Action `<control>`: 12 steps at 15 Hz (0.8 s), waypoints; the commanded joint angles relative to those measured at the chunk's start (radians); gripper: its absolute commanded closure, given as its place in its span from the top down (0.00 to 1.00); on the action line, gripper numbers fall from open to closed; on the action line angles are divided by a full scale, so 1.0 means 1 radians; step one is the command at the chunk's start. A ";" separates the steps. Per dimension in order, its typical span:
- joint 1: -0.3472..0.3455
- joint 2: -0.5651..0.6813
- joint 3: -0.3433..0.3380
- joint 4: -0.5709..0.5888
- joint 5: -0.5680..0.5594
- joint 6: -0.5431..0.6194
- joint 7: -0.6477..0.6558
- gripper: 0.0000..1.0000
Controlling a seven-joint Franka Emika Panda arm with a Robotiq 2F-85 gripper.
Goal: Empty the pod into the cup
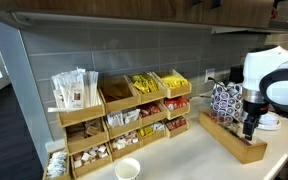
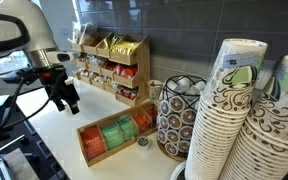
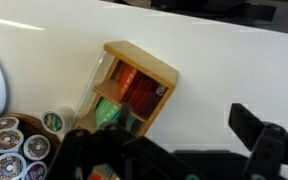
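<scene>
The plain white cup point(image 1: 128, 168) stands on the pale counter in front of the wooden organiser, far from the arm. One green-topped pod point(image 3: 52, 121) lies loose on the counter beside the wooden tea box point(image 3: 134, 85); in an exterior view the same pod point(image 2: 142, 142) sits between that box and the wire pod holder point(image 2: 176, 118). Several more pods point(image 3: 9, 148) fill the holder's top. My gripper point(image 3: 179, 142) hangs open over bare counter next to the tea box, holding nothing. It shows in both exterior views point(image 1: 250, 127) point(image 2: 68, 100).
A tiered wooden organiser point(image 1: 124, 112) full of sachets stands against the tiled wall. Tall stacks of patterned paper cups point(image 2: 239, 115) crowd the near side, and the wire pod holder stands behind the tea box point(image 1: 234, 142). The counter edge runs close by the gripper.
</scene>
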State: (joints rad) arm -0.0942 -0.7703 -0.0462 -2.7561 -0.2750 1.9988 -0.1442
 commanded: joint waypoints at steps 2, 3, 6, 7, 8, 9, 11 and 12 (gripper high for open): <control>0.063 0.079 0.118 0.048 0.165 -0.015 0.286 1.00; 0.061 0.110 0.156 0.062 0.190 -0.013 0.372 1.00; 0.047 0.176 0.236 0.092 0.228 0.034 0.582 1.00; 0.042 0.207 0.264 0.112 0.235 0.049 0.656 1.00; 0.039 0.229 0.282 0.126 0.243 0.053 0.720 1.00; 0.041 0.252 0.295 0.146 0.258 0.055 0.779 1.00; 0.063 0.206 0.274 0.116 0.225 0.049 0.745 1.00; 0.067 0.222 0.279 0.127 0.224 0.050 0.760 1.00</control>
State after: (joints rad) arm -0.0378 -0.5492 0.2437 -2.6298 -0.0452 2.0511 0.6106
